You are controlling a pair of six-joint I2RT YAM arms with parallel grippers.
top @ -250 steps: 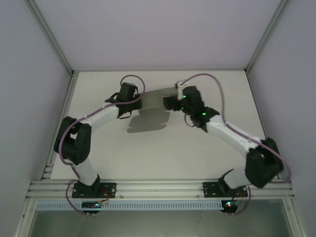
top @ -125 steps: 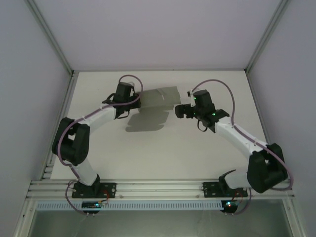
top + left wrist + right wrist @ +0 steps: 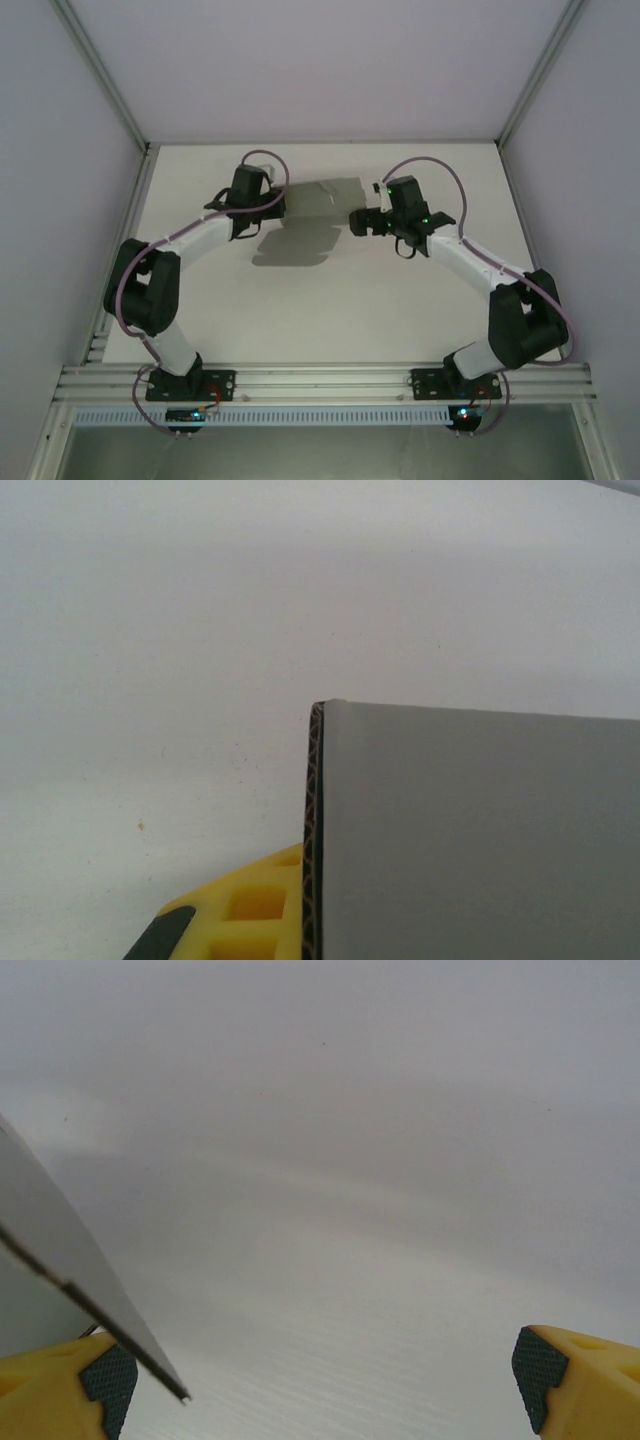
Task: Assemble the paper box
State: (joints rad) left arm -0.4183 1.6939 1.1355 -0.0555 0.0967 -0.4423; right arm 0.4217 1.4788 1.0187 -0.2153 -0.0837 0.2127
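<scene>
The paper box is a flat grey cardboard sheet held in the air above the far middle of the white table. My left gripper is shut on its left edge. In the left wrist view the sheet covers the lower right, its corrugated edge against one yellow finger; the other finger is hidden behind it. My right gripper stands open just off the sheet's right side, holding nothing. In the right wrist view its fingers are wide apart and a corner of the sheet juts in at the left.
The sheet throws a dark shadow on the table. Aluminium posts and pale walls close in the left, right and back. A metal rail carries both arm bases at the near edge.
My right gripper let go of the sheet's right part, opened wide and drew back to the right. The left gripper stayed nearly still with the sheet.
</scene>
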